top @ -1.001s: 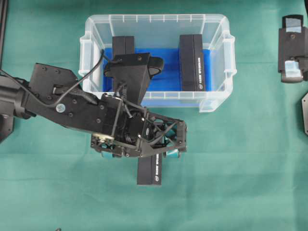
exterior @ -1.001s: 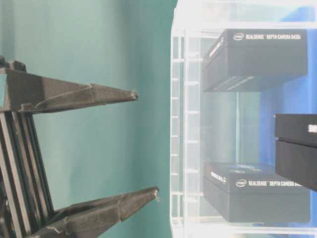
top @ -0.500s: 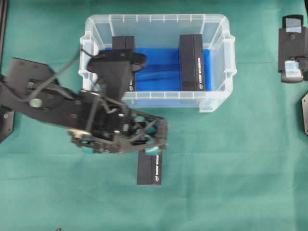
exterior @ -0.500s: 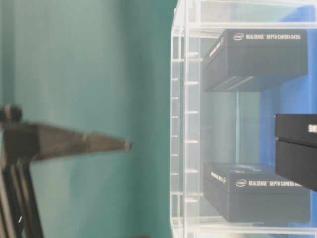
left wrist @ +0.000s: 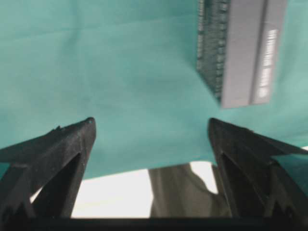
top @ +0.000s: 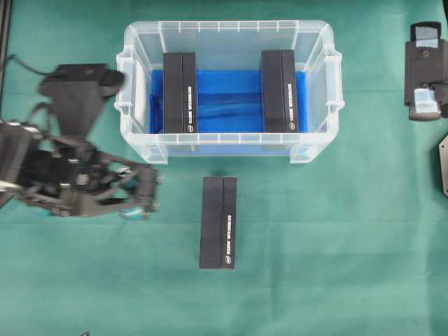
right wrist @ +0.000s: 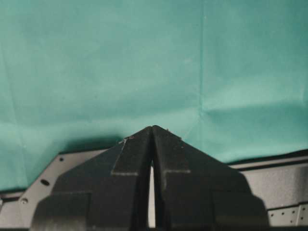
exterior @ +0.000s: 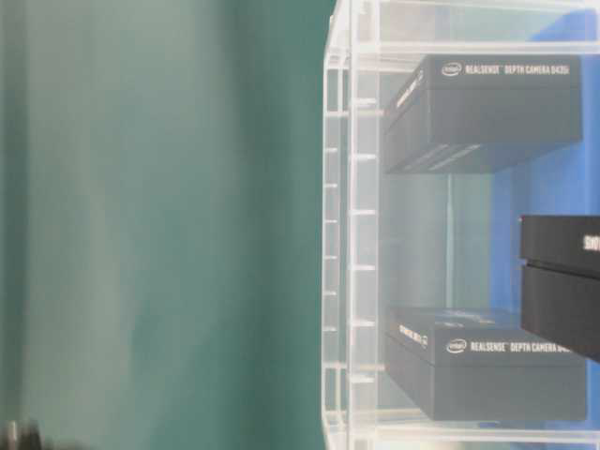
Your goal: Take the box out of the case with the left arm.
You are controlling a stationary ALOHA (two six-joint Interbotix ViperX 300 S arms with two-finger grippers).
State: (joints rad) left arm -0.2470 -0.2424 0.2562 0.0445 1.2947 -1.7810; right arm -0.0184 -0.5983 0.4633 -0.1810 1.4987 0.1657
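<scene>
Three black boxes show in the overhead view: two stand inside the case (top: 227, 87), one (top: 180, 92) at its 9 o'clock side and one (top: 279, 91) at its 3 o'clock side, both on the blue lining. The third box (top: 218, 222) lies on the green table (top: 336, 245), just outside the case at its 6 o'clock wall. The left arm (top: 66, 161) sits at 9 o'clock from that box, well apart from it, its fingers (left wrist: 72, 144) spread wide and holding nothing. The right arm's fingers (right wrist: 132, 154) are pressed together, empty, over bare cloth.
</scene>
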